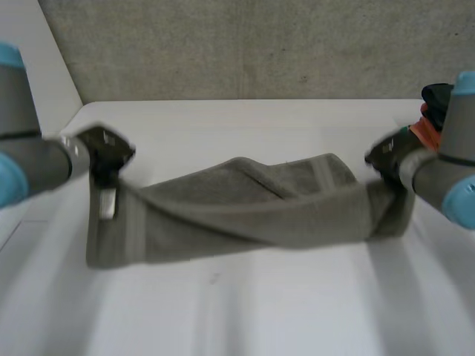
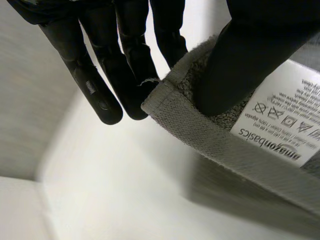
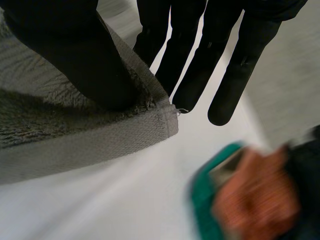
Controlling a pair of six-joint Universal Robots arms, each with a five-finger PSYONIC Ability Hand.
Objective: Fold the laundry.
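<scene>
The fingers [image 2: 97, 92] of the left hand [image 1: 106, 152] lie straight behind one corner of the grey towel [image 1: 245, 211], and the thumb clamps it against them. The right hand [image 1: 387, 154] pinches the opposite end's corner likewise. The towel sags between them onto the white table [image 1: 245, 311].

The left arm [image 1: 33, 167] and right arm [image 1: 445, 185] are blurred, cut off at nine and three o'clock in the head view. The left hand [image 2: 250, 55] covers part of the towel [image 2: 200, 130] corner; the care label [image 2: 285, 120] beside it runs off the edge. Near the right hand [image 3: 75, 55], orange and black clothes [image 3: 260, 195] behind a green rim [image 3: 202, 200] are a blur.
</scene>
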